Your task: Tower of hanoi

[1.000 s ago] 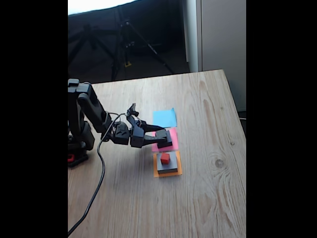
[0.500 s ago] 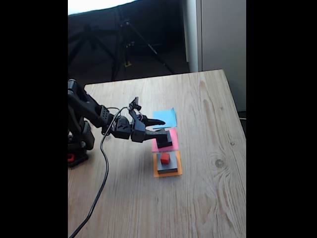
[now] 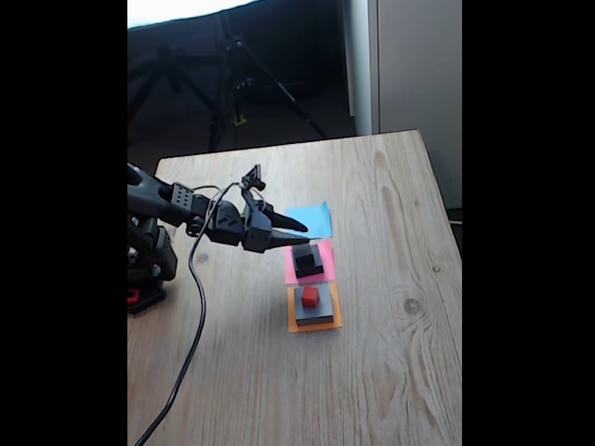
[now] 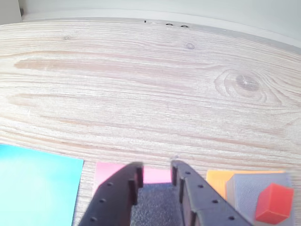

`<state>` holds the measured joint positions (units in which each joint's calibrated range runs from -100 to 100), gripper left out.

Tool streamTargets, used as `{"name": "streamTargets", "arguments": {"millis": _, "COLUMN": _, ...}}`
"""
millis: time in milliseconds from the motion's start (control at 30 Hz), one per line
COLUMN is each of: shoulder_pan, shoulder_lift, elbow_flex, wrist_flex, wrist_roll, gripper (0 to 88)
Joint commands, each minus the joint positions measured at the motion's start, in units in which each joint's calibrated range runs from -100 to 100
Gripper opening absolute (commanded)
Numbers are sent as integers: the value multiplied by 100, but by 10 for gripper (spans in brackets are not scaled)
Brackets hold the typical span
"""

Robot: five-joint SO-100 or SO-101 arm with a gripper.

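Wooden table (image 3: 390,372): fills the lower part of the fixed view, its left part cut by the black frame border, its far edge running across the upper middle; broad bare wood lies to the right of and below the paper squares. Arm (image 3: 167,204): enters from the left centre of the fixed view, its base partly cut off at the left border, a black cable trailing down to the lower left. Gripper (image 3: 299,232): fingers parted, holding nothing, tips raised just above and to the left of the black block; in the wrist view the two fingers (image 4: 117,197) rise from the bottom edge with a narrow gap between them. Blue paper square (image 3: 310,220): at frame centre, bare, its near-left corner overlapped by the gripper. Pink paper square (image 3: 325,255): just below the blue one, largely covered. Orange paper square (image 3: 316,324): lowest of the three, seen as a border around the grey block. Large flat grey block (image 3: 316,311): rests on the orange square. Black block (image 3: 308,259): sits on the pink square; whether it is one piece or two stacked cannot be told from the blurred fixed view, and in the wrist view it is cut off at the bottom edge behind the fingers. Tiniest red cube (image 3: 310,296): on top of the grey block.
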<state>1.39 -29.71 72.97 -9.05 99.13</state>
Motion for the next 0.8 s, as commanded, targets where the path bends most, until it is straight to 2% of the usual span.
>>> {"name": "streamTargets", "arguments": {"millis": 0, "shoulder_pan": 15, "shoulder_lift": -738, "elbow_flex": -1560, "wrist_flex": 2592, "wrist_roll": -231, "gripper": 3}}
{"name": "streamTargets", "arguments": {"millis": 67, "shoulder_pan": 24, "shoulder_lift": -927, "elbow_flex": -2297, "wrist_flex": 3790, "wrist_roll": -398, "gripper": 3}}
{"name": "streamTargets", "arguments": {"millis": 100, "shoulder_pan": 57, "shoulder_lift": -1018, "elbow_flex": -2588, "wrist_flex": 4357, "wrist_roll": -147, "gripper": 3}}
{"name": "streamTargets", "arguments": {"millis": 300, "shoulder_pan": 483, "shoulder_lift": -1313, "elbow_flex": -3897, "wrist_flex": 6591, "wrist_roll": 87, "gripper": 3}}
{"name": "streamTargets", "arguments": {"millis": 533, "shoulder_pan": 1210, "shoulder_lift": -1495, "elbow_flex": -5060, "wrist_flex": 8015, "wrist_roll": 87, "gripper": 3}}
{"name": "streamTargets", "arguments": {"millis": 767, "shoulder_pan": 1896, "shoulder_lift": -1548, "elbow_flex": -5770, "wrist_flex": 8493, "wrist_roll": 87, "gripper": 3}}
